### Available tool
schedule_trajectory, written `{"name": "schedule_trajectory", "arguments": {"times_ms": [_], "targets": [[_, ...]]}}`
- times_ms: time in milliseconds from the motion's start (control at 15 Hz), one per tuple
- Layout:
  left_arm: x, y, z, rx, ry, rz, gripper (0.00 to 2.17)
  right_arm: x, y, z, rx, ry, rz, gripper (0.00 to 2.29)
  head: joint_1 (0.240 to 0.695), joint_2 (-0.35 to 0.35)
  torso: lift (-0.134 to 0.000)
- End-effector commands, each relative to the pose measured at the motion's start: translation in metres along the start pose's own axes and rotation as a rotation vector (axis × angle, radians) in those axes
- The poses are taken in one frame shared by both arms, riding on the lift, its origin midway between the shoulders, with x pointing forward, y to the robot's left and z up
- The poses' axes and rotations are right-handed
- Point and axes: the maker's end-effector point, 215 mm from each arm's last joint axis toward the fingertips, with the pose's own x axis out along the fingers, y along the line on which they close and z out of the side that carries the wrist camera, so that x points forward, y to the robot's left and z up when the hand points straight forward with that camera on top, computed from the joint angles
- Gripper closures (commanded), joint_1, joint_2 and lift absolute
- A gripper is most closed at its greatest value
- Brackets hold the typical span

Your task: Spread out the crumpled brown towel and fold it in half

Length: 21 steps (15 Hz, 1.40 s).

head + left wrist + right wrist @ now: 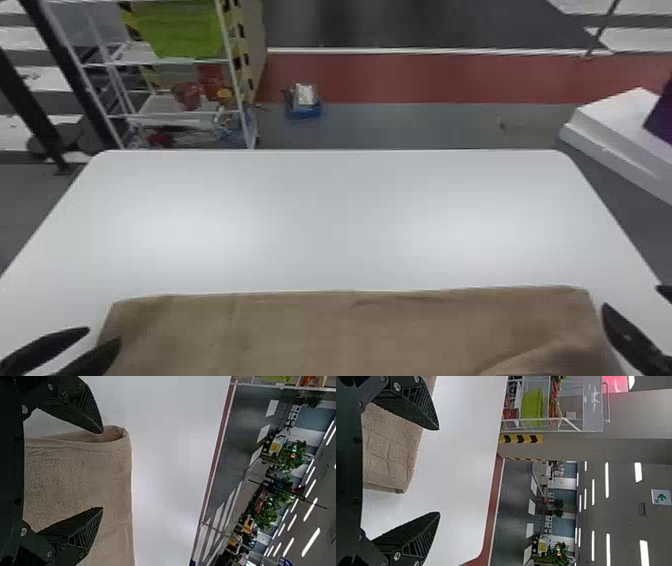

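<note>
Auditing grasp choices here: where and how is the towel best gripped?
The towel is probably best pinched at its far corners, the left gripper from the left, the right gripper from the right: it lies wide, both corners exposed, the left one gaping.

Workshop-like hall: white rack (233,75), hazard stripes (520,438), strip lights (607,479)

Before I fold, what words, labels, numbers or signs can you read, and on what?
No words or numbers are legible, on the brown towel or elsewhere.
White sign: green arrow; small marks beside it unreadable.
Yellow strip: black chevrons, no words.
Blue sign: too small to read.
Grey panel: pale marks, unreadable.
</note>
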Motion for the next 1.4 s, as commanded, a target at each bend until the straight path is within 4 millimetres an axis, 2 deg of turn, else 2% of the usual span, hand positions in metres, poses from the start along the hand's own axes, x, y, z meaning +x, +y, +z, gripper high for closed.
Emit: {"name": "schedule_trajectory", "arguments": {"times_ms": [0, 67, 133, 333, 467, 533, 667, 800, 867, 1000, 1067, 1133, 1267, 1333], "targets": [[0.007, -0.003, -0.005, 0.020, 0.023, -0.001, 0.33, -0.004, -0.004, -0.004, 0.027, -0.003, -0.005, 0.14, 0.695, -0.004, -0.124], [0.009, -0.003, -0.009, 0.021, 0.036, 0.003, 0.37, -0.006, -0.006, -0.003, 0.029, -0.007, -0.009, 0.14, 0.695, -0.007, -0.124], [0.012, -0.003, -0.012, 0.025, 0.047, 0.007, 0.50, -0.006, -0.007, -0.003, 0.028, -0.007, -0.010, 0.14, 0.695, -0.019, -0.124], [0.009, 0.001, -0.017, 0.021, 0.059, 0.017, 0.52, -0.006, -0.007, -0.004, 0.030, -0.009, -0.009, 0.14, 0.695, -0.031, -0.124], [0.004, 0.003, -0.018, 0.015, 0.065, 0.026, 0.46, -0.006, -0.007, -0.008, 0.039, -0.005, -0.009, 0.14, 0.695, -0.032, -0.124], [0.001, 0.007, -0.017, 0.014, 0.063, 0.038, 0.32, -0.006, -0.006, -0.007, 0.041, -0.010, -0.005, 0.14, 0.695, -0.030, -0.124], [0.000, 0.015, -0.017, 0.014, 0.062, 0.063, 0.19, -0.004, -0.004, -0.007, 0.042, -0.013, 0.003, 0.14, 0.695, -0.021, -0.124], [0.000, 0.017, -0.016, 0.012, 0.062, 0.067, 0.26, -0.003, -0.004, -0.009, 0.048, -0.012, 0.004, 0.14, 0.695, 0.001, -0.124], [0.000, 0.016, -0.020, 0.001, 0.077, 0.066, 0.33, -0.004, -0.005, -0.010, 0.051, -0.010, 0.003, 0.14, 0.695, 0.006, -0.124], [0.003, 0.011, -0.028, -0.003, 0.106, 0.052, 0.33, -0.006, -0.006, -0.009, 0.051, -0.018, 0.004, 0.14, 0.695, 0.006, -0.124], [0.004, 0.006, -0.028, -0.005, 0.104, 0.028, 0.38, -0.007, -0.006, -0.009, 0.053, -0.019, 0.004, 0.14, 0.695, 0.002, -0.124], [0.004, 0.003, -0.024, -0.010, 0.093, 0.005, 0.60, -0.008, -0.007, -0.008, 0.055, -0.022, 0.003, 0.14, 0.695, -0.010, -0.124], [0.001, 0.000, -0.021, -0.041, 0.080, -0.010, 0.83, -0.008, -0.007, -0.008, 0.055, -0.022, 0.005, 0.14, 0.695, -0.025, -0.124], [0.001, 0.000, -0.019, -0.045, 0.074, -0.014, 1.20, -0.008, -0.007, -0.009, 0.055, -0.021, 0.005, 0.14, 0.695, -0.028, -0.124]]}}
